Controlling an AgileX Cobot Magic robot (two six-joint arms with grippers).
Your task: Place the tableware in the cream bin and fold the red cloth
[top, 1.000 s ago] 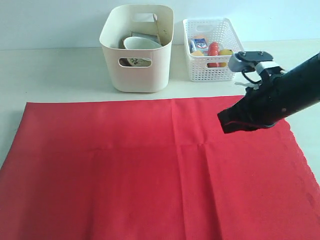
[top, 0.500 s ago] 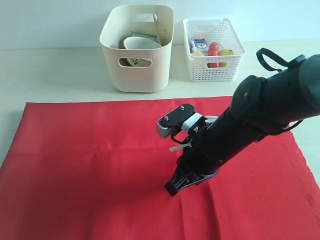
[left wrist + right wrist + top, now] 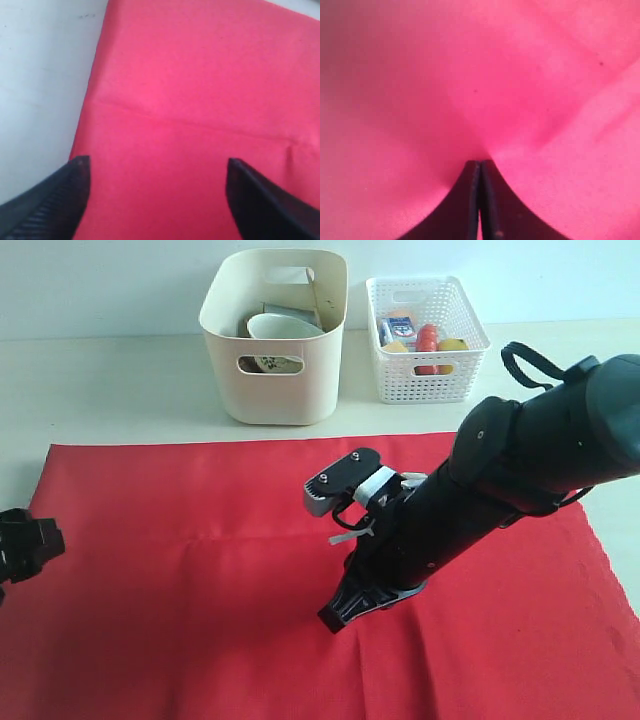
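The red cloth (image 3: pixel 200 570) lies spread flat over the table's near part and fills the right wrist view (image 3: pixel 200 75) (image 3: pixel 395 75). My right gripper (image 3: pixel 335 618) (image 3: pixel 480 162) is shut, its tips pressed down on the middle of the cloth, where creases meet. At the cloth's left edge my left gripper (image 3: pixel 20 545) (image 3: pixel 155 165) is open, both fingers over the red fabric with nothing between them. The cream bin (image 3: pixel 275 390) stands at the back, holding the pale bowl (image 3: pixel 285 328) and other tableware, mostly hidden.
A white lattice basket (image 3: pixel 425 380) with a milk carton and food stands right of the cream bin. Bare pale table (image 3: pixel 110 390) runs behind and left of the cloth. My right arm (image 3: pixel 520 470) slants across the cloth's right half.
My right arm swung from the right side down to the cloth's middle, then crept slightly left. The left gripper has come into view at the cloth's left edge.
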